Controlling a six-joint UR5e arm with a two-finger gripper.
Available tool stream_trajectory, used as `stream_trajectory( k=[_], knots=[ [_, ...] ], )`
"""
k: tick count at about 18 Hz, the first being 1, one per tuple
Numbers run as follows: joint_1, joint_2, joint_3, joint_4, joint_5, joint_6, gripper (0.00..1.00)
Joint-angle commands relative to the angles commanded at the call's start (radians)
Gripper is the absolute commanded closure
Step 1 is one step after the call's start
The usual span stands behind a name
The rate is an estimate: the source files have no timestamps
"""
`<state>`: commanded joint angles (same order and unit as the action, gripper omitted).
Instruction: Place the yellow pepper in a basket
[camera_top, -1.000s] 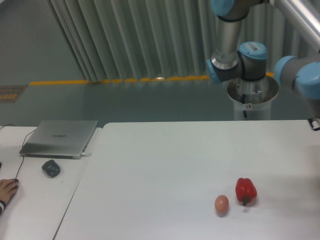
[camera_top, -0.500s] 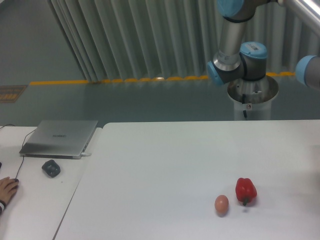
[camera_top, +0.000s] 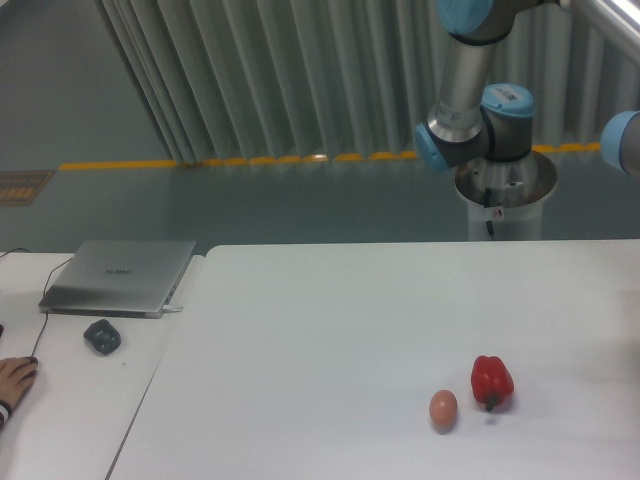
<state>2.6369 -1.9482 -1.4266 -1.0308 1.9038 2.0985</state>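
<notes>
Yellow pepper: unseen | table: red pepper, egg

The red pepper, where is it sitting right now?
The red pepper lies on the white table, near the front right, just right of the tan egg.

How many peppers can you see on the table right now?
1: a red pepper near the front right of the table, just right of the egg. No yellow pepper shows; it may be out of frame.
</notes>
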Motion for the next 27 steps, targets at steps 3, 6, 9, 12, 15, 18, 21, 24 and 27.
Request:
stream_trajectory(
  k=[3, 6, 9, 12, 15, 18, 21, 24, 27],
  knots=[
    [-0.006, 0.003, 0.000, -0.002, -0.029, 0.000, 0.00],
    [-0.021, 0.005, 0.000, -0.005, -0.054, -0.026, 0.00],
    [-0.046, 0.005, -0.002, -0.006, -0.060, -0.077, 0.00],
    [-0.060, 0.005, -0.005, -0.006, -0.058, -0.078, 0.00],
    [-0.061, 0.005, -0.006, -0.006, -0.058, -0.078, 0.00],
    [-0.064, 0.005, -0.008, -0.006, -0.057, -0.080, 0.00],
    [-0.071, 0.005, -0.015, -0.006, -0.055, -0.086, 0.00],
    [-0.077, 0.005, -0.023, -0.006, -0.057, -0.120, 0.00],
    [-0.080, 0.005, -0.023, -0.006, -0.057, -0.121, 0.00]
  ],
)
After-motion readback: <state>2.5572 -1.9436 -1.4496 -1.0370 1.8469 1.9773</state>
